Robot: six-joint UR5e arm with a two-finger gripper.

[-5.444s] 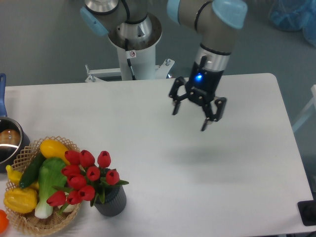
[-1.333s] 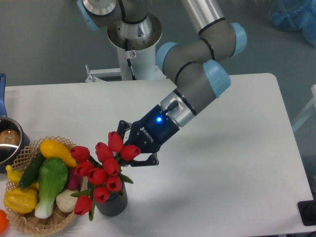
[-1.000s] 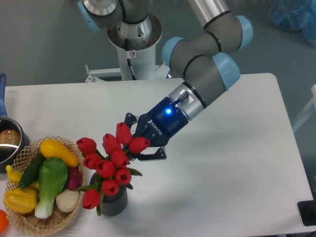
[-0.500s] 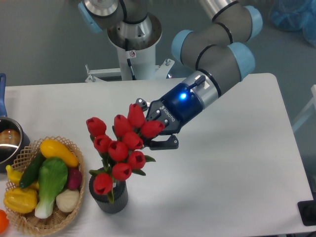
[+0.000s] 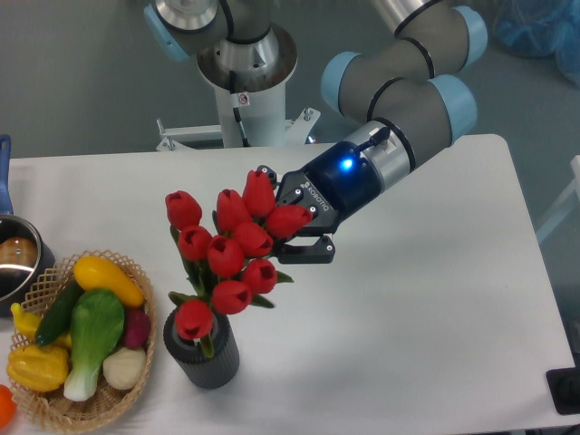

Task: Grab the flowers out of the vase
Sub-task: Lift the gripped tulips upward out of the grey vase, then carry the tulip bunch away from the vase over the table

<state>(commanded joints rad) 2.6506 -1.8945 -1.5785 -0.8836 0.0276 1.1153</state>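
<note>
1. Desk (image 5: 426, 317): a white surface with rounded corners that carries all the objects; the arm's pedestal stands behind its far edge.
2. Robot arm (image 5: 408, 91): grey links with pale blue joint caps, reaching from the upper right down and to the left over the middle of the desk; a blue light glows on its wrist.
3. Flowers (image 5: 231, 258): a bunch of red tulip buds with green stems and leaves, tilted toward the upper right. The upper buds lie against the claw; the lowest bud hangs just above the mouth of the vase, and the stem ends appear to reach into it.
4. Wicker basket (image 5: 145, 362): at the left front of the desk, just beside the vase, holding yellow and green vegetables (image 5: 86, 331).
5. Claw (image 5: 294, 234): black, pointing left, closed on the flowers at the right side of the bunch; one finger shows below the buds, the other is largely hidden behind them.
6. Vase (image 5: 204, 358): a dark grey ribbed pot, upright near the front edge of the desk.
7. Saucepan (image 5: 14, 258): steel, with a blue handle, cut off by the left edge.
</note>
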